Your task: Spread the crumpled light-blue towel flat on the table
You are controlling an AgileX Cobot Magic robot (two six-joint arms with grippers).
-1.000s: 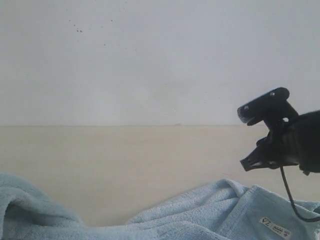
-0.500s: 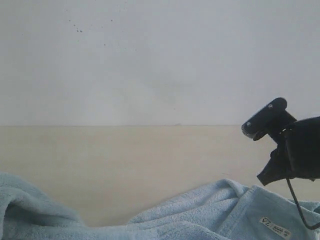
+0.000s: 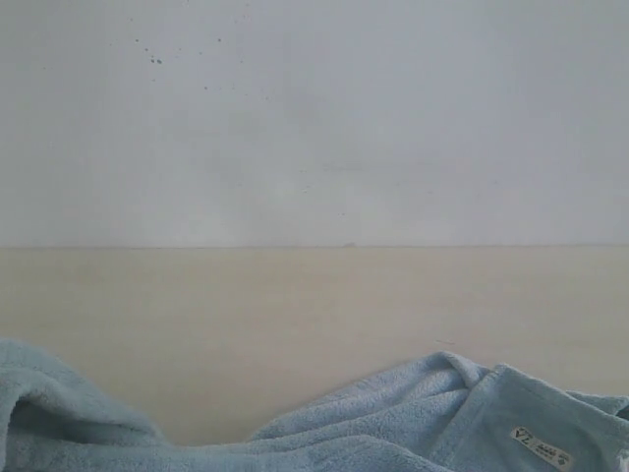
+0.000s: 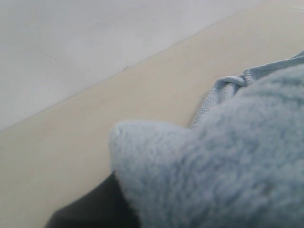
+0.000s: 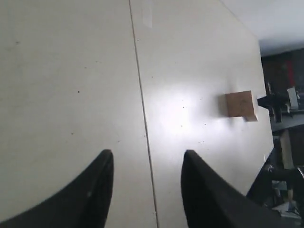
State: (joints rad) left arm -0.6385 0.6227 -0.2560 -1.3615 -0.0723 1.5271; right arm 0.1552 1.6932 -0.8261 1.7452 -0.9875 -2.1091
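The light-blue towel (image 3: pixel 472 418) lies crumpled along the near edge of the table (image 3: pixel 295 315) in the exterior view, its white tag (image 3: pixel 542 447) at the lower right. No arm shows in that view. In the left wrist view a fluffy fold of the towel (image 4: pixel 213 166) fills the space at my left gripper's jaws and hides them, with only one dark finger (image 4: pixel 95 211) showing under it. My right gripper (image 5: pixel 147 153) hangs open over bare table (image 5: pixel 71 71), away from the towel, nothing between its fingers.
A small brown box (image 5: pixel 241 105) stands on the table ahead of the right gripper. A seam line (image 5: pixel 140 95) runs along the tabletop. Dark equipment (image 5: pixel 285 156) stands past the table's edge. A grey-white wall (image 3: pixel 314 118) rises behind the table.
The right arm has slid off to the right and left the exterior view. The towel has barely shifted.
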